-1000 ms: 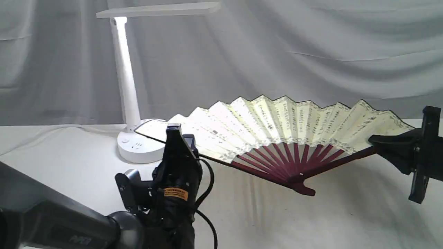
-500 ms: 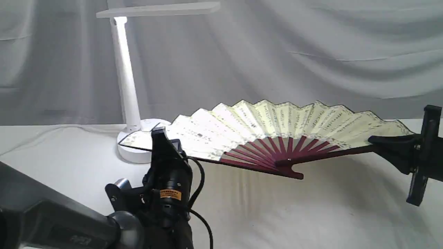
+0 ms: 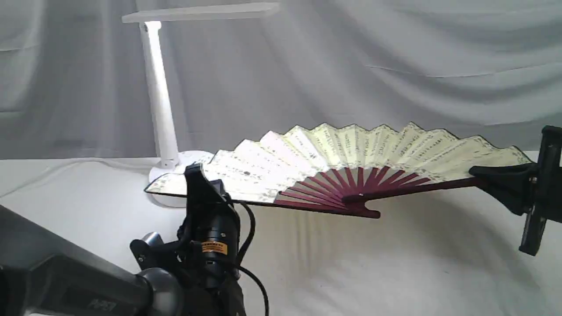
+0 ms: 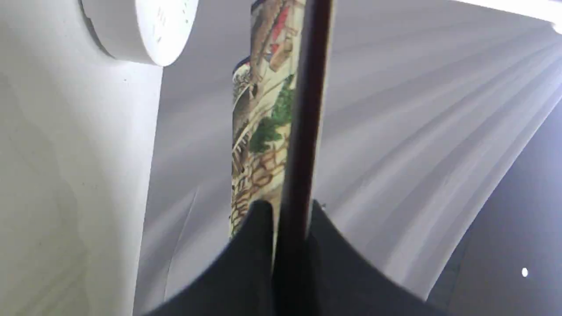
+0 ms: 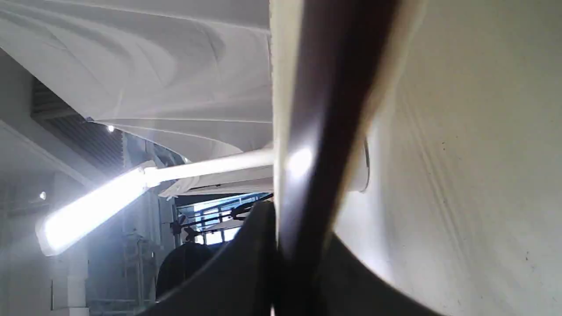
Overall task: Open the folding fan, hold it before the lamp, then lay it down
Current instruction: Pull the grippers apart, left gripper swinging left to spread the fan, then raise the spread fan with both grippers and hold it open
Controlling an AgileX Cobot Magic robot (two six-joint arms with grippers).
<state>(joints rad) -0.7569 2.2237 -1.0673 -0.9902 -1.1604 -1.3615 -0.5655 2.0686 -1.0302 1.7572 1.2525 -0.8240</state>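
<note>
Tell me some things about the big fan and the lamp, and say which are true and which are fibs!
1. The folding fan is spread wide open. True.
2. The fan lies loose with nothing holding it. False: the left gripper and the right gripper each clamp one of its end guards.
3. The lamp is white with a long flat head. True.
4. The fan's ribs are blue. False: they are dark maroon.
5. The lamp is switched off. False: its head glows brightly in the right wrist view.
</note>
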